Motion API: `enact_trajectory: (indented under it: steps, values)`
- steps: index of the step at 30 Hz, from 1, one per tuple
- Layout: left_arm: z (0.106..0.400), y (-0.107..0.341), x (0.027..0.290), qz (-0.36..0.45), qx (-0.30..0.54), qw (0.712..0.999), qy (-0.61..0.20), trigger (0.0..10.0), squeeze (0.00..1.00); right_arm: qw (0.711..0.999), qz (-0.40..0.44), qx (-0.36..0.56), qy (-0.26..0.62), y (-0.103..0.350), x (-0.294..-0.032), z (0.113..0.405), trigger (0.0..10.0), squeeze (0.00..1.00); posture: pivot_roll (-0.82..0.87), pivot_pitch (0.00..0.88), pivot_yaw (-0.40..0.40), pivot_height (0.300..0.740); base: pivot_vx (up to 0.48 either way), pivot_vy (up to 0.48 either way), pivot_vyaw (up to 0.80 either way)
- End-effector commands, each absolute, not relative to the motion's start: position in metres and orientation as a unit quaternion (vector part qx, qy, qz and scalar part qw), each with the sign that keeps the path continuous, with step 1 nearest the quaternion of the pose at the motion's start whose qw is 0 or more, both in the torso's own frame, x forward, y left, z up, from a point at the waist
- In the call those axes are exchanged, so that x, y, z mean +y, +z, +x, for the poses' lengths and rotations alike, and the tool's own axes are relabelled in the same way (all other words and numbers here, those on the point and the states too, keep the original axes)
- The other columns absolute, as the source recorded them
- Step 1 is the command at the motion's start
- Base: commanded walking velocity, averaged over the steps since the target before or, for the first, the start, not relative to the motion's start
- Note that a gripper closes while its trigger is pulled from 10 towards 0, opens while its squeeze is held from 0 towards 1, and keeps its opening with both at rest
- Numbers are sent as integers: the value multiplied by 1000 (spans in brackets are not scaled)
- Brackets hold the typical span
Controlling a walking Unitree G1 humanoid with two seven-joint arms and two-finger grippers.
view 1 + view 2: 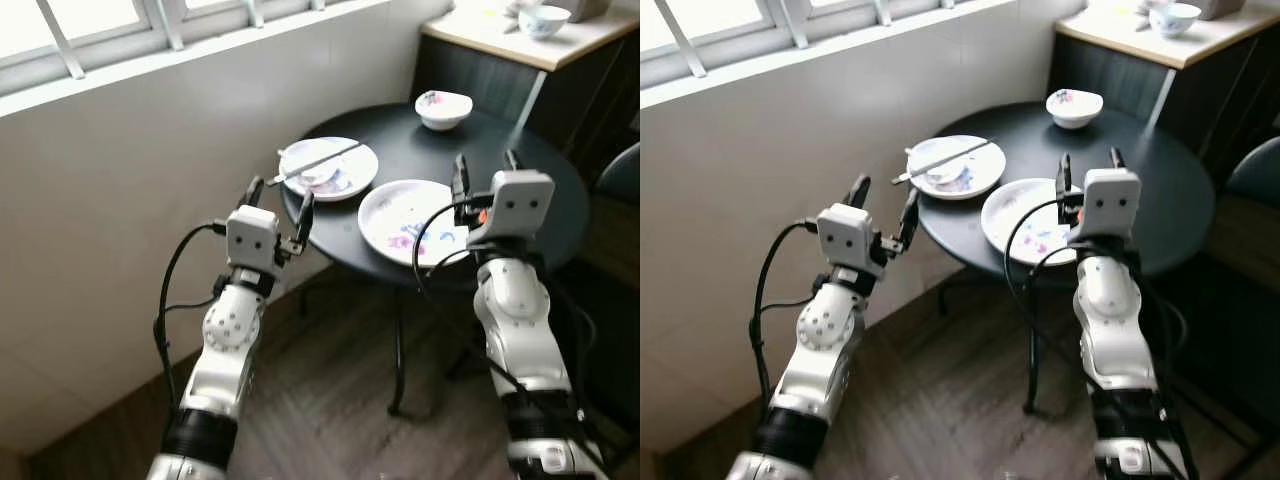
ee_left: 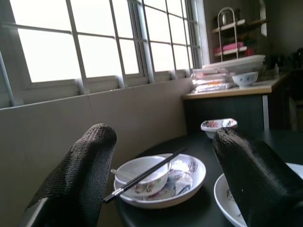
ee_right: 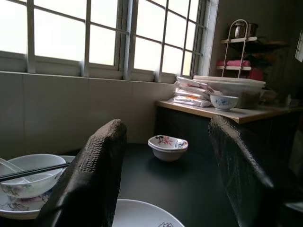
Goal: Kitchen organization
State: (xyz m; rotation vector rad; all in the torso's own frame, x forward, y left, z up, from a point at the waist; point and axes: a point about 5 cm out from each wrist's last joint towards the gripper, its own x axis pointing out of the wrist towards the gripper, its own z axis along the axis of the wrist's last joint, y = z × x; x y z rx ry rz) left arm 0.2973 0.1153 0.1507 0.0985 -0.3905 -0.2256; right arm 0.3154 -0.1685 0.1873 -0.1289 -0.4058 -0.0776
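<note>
A round black table point(image 1: 560, 205) holds a deep plate point(image 1: 352, 178) with a small bowl point(image 1: 312, 168) in it and dark chopsticks point(image 1: 322, 160) laid across the bowl. A flat flowered plate point(image 1: 405, 222) lies at the near edge, and a small flowered bowl point(image 1: 443, 108) stands at the far side. My left gripper point(image 1: 280, 193) is open at the table's left edge, just short of the deep plate. My right gripper point(image 1: 486, 160) is open above the flat plate's right side. Neither holds anything.
A white tiled wall under a window runs along the left. A wooden counter point(image 1: 520, 45) at the back right carries a bowl point(image 1: 544, 20), stacked plastic packets and a lidded tub. A dark chair point(image 1: 622, 170) stands right of the table. Wooden floor lies below.
</note>
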Motion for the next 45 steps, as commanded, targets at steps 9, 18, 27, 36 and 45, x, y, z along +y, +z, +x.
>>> enact_trajectory:
  steps: [9,18,27,36,45]
  values:
    - [298,151,119,55,-192,974,-103,10000,0,978,-58,-198,-37,189,-166,318,10000,0,-95,0,23,740,206,0,0]
    - [298,151,120,55,-191,975,-102,10000,0,980,-61,-187,-43,185,-167,319,10000,0,-94,0,23,740,385,0,0]
    - [298,151,119,52,-193,975,-101,10000,0,981,-62,-177,-57,183,-171,320,10000,0,-94,0,23,740,114,0,0]
    - [298,149,119,55,-188,975,-102,10000,0,985,-31,-153,-71,177,-175,322,10000,0,-92,0,22,740,0,0,0]
    - [298,148,119,56,-184,976,-101,10000,0,994,10,-58,-89,151,-185,328,10000,0,-94,0,24,740,0,0,-444]
